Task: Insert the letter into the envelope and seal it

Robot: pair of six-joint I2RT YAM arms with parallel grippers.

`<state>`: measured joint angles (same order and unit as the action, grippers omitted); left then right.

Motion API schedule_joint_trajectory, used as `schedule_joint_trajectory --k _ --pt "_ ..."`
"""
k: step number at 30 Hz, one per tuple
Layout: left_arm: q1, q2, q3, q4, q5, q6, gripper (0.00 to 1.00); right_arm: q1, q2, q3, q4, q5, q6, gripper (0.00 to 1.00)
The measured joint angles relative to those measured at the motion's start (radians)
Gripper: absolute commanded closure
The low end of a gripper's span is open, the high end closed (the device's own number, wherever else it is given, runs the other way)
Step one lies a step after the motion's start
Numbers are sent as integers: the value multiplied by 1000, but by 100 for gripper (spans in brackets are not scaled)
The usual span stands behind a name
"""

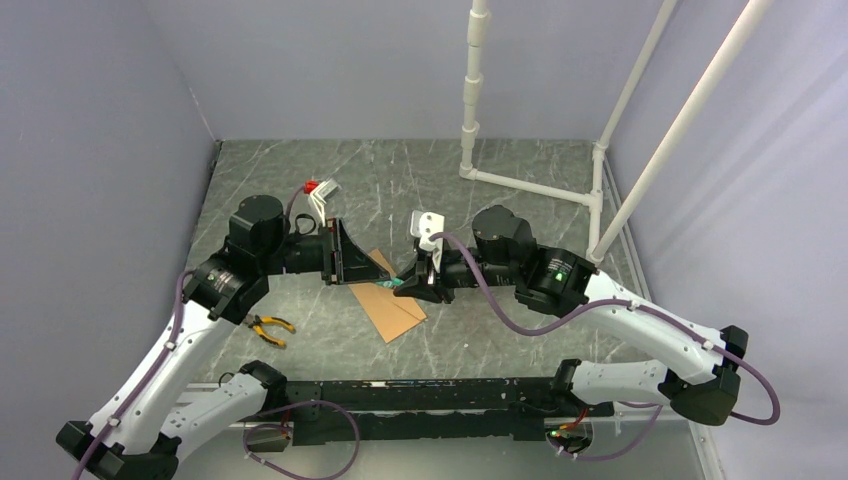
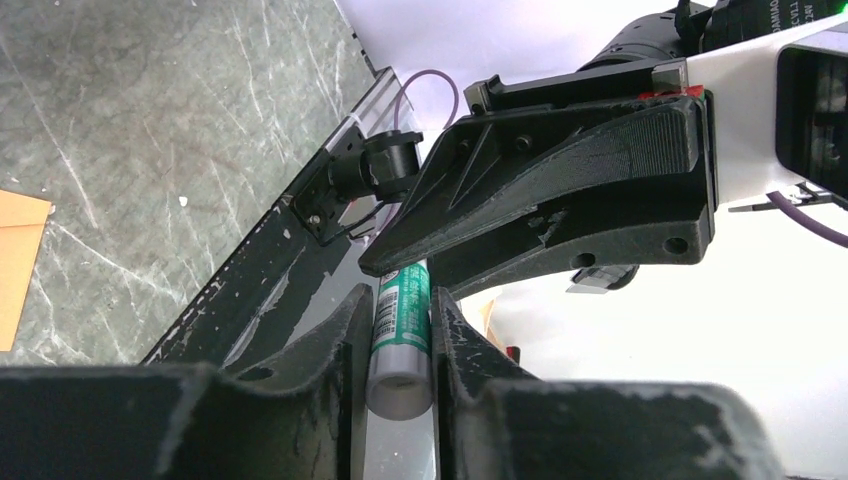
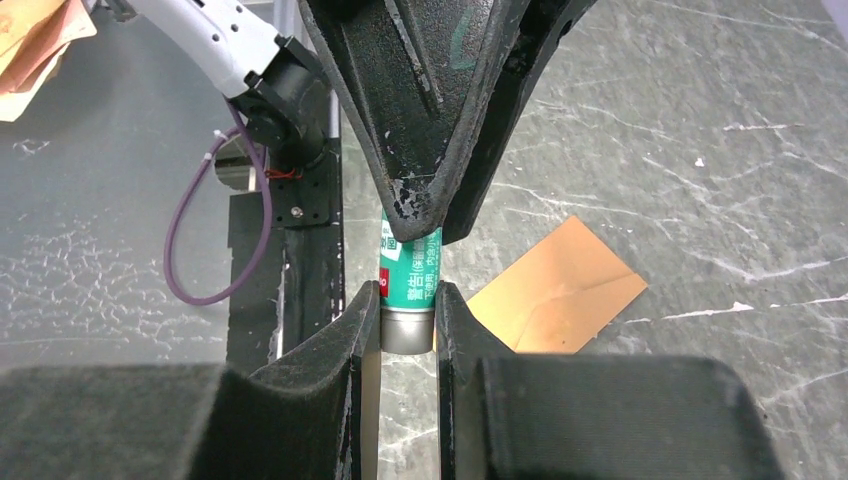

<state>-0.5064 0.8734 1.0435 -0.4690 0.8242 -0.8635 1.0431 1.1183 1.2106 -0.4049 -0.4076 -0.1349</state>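
The left claw (image 2: 400, 310) and right claw (image 3: 405, 295) meet tip to tip above the surface (image 1: 480, 200), both gripping one glue tube (image 3: 408, 285). The envelope (image 1: 395, 308) lies flat just beneath them. Pliers (image 1: 270, 327) lie left of the left claw, nearer the arm bases.

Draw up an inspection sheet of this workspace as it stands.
Surface: dark marbled table.
Job's things: envelope lies flat under the grippers; letter not seen.
Clutter: yellow-handled pliers beside the left arm.
Grippers: left gripper and right gripper are both shut on one green-labelled tube, at opposite ends.
Cables: purple cable loops along the arms, off the envelope.
Surroundings: white pipe frame at back right; plain pale walls.
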Motion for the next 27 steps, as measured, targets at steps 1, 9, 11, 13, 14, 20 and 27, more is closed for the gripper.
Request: schedule_joint_trajectory --k 1,9,11,13,14,20,27 --pt "0 -2 -5 3 3 -1 67 0 0 0 0 -2 0 100" --pt "1 -6 -11 7 47 6 62 -2 1 0 0 -10 1 100" --pt "1 -6 -11 -4 50 17 65 -3 1 0 0 -13 2 100" --pt "1 -5 -10 -24 51 33 66 -3 2 0 -1 -14 4 100" --pt "1 -5 -8 -35 52 42 66 -4 4 0 -1 -15 5 100" --pt "1 -5 -5 -65 52 72 97 -4 14 0 -5 -25 7 100" --pt "1 -6 -3 -71 8 82 97 -7 23 0 -9 -8 33 22"
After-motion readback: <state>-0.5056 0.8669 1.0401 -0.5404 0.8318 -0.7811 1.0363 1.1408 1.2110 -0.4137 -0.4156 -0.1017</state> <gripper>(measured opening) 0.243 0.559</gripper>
